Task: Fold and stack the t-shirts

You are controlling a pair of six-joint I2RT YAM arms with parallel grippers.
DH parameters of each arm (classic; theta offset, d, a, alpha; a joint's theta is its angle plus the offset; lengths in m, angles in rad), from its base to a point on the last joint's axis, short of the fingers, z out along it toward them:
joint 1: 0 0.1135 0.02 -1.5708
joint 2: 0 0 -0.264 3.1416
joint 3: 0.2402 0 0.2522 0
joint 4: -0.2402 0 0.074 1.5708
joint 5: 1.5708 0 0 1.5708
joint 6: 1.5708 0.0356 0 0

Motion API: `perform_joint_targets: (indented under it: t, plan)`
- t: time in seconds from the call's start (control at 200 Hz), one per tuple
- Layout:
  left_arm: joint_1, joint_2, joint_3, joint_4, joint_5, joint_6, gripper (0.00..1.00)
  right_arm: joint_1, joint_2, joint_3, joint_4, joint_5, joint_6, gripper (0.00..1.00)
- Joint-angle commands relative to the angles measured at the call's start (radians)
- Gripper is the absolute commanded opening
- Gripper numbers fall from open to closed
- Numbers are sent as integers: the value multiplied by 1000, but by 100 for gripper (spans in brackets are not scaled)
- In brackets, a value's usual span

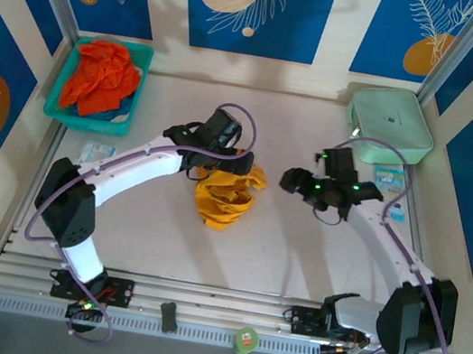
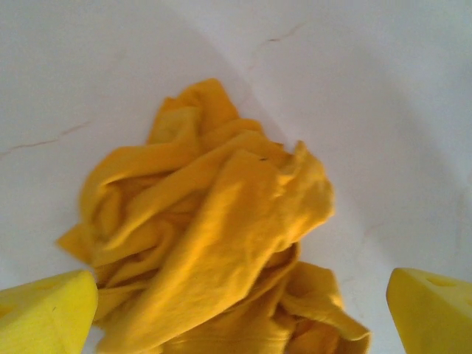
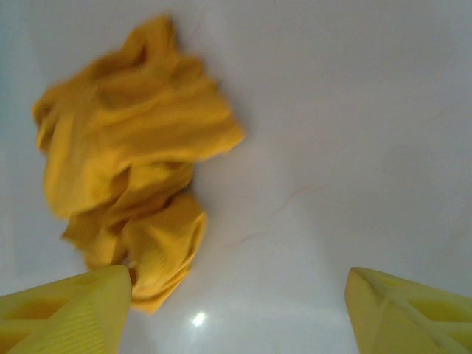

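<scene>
Your left gripper (image 2: 242, 304) hangs wide open right above the crumpled yellow-orange t-shirt (image 1: 225, 199); your right gripper (image 3: 240, 310), open too, sits farther right.

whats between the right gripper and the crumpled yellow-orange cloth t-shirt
Nothing: bare white tabletop separates the right gripper from the yellow-orange t-shirt, seen in the top external view.

Cream walls (image 1: 346, 22) carry blue panels (image 1: 272, 27) with white leaves and orange discs. Light glints on the pale table (image 1: 277, 258).
</scene>
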Motion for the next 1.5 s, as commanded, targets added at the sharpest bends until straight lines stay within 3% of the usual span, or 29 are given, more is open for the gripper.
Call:
perform_joint_targets:
  t: [0.0, 0.155, 0.375, 0.525, 0.57, 0.635, 0.71, 0.75, 0.78, 0.836, 1.211, 1.291, 1.496]
  plan:
    - [48, -9, -61, -53, -64, -15, 100, 130, 72, -11, 62, -57, 141, 75]
    - [108, 41, -105, 61, 9, -24, 100, 221, 162, -7, 141, -20, 216, 74]
    - [129, 226, 29, 146, 88, -2, 100, 269, 292, 10, 181, -4, 285, 69]
    - [129, 348, 105, 184, 146, -8, 100, 272, 361, 41, 186, 32, 295, 53]
    - [129, 368, 113, 198, 163, -13, 97, 271, 368, 48, 183, 47, 292, 41]
    - [129, 373, 106, 221, 175, -17, 81, 268, 369, 57, 171, 73, 289, 25]
    - [130, 346, 77, 242, 164, -17, 38, 261, 360, 62, 158, 99, 282, 14]
    - [130, 318, 57, 245, 143, -15, 21, 255, 346, 61, 149, 116, 277, 8]
    - [131, 291, 39, 245, 125, -12, 12, 250, 335, 60, 139, 129, 272, 0]
    - [132, 226, 2, 240, 89, -8, 0, 237, 301, 56, 113, 170, 263, 0]
    - [135, -255, -98, 5, -81, 60, 0, 139, -83, 5, -81, 425, 148, 0]
    - [134, -317, -136, -33, -89, 57, 1, 101, -150, -10, -107, 434, 124, 0]
    - [134, -417, -313, -66, -127, 14, 17, -17, -220, -72, -126, 366, 85, 0]
